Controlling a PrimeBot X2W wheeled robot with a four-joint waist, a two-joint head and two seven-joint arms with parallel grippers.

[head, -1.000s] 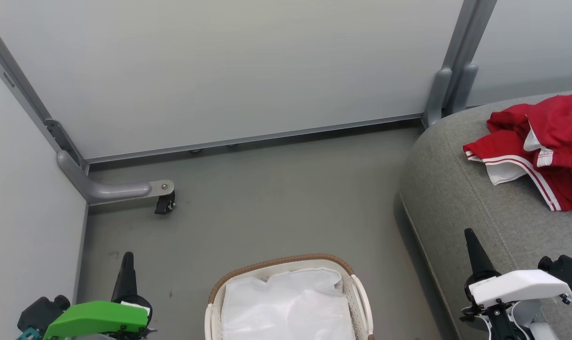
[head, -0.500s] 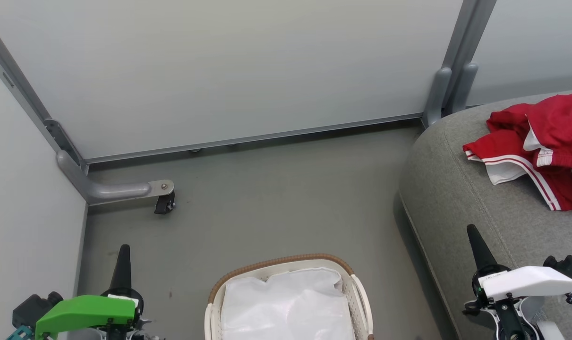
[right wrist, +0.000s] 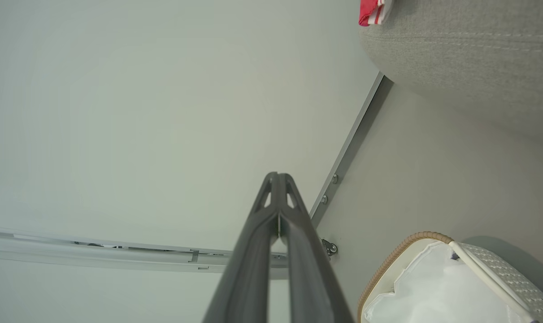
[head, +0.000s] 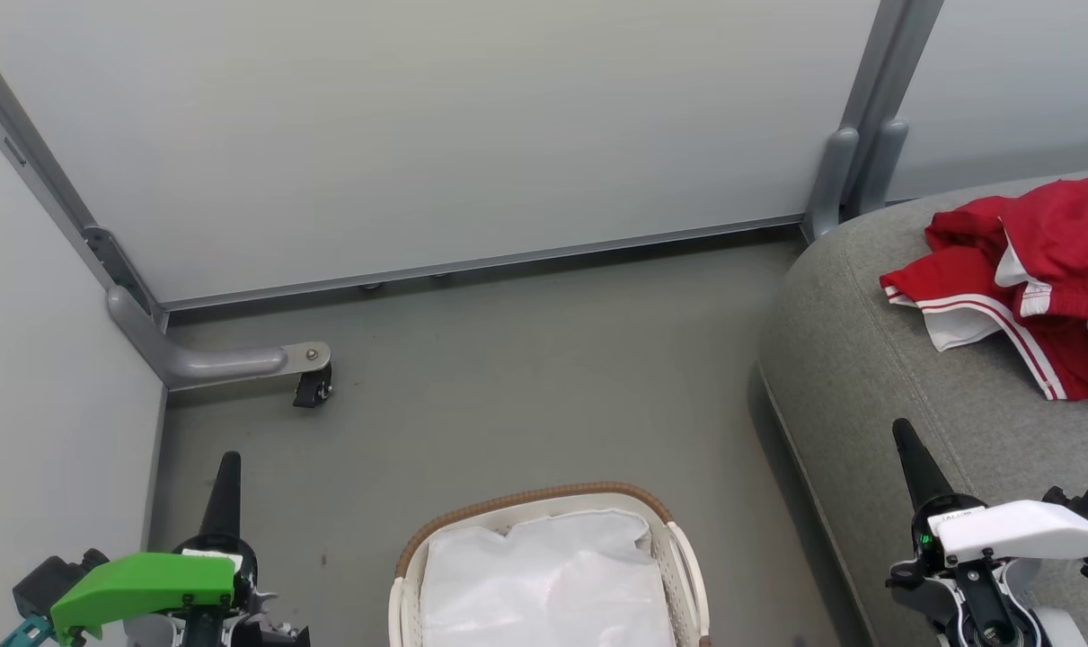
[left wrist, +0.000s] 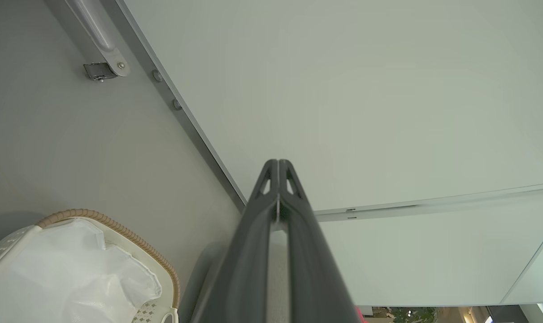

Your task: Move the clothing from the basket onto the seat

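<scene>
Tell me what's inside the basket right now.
Inside the basket a crumpled white liner shows; the red clothing lies on the seat. Anything beneath the liner's folds is covered, and the basket's near end is out of frame.

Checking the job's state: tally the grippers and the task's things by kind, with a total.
grippers: 2 (left gripper, right gripper, both shut)
basket: 1
seat: 1
red clothing heap: 1, lying on the seat; garments in it can't be counted
total: 5
</scene>
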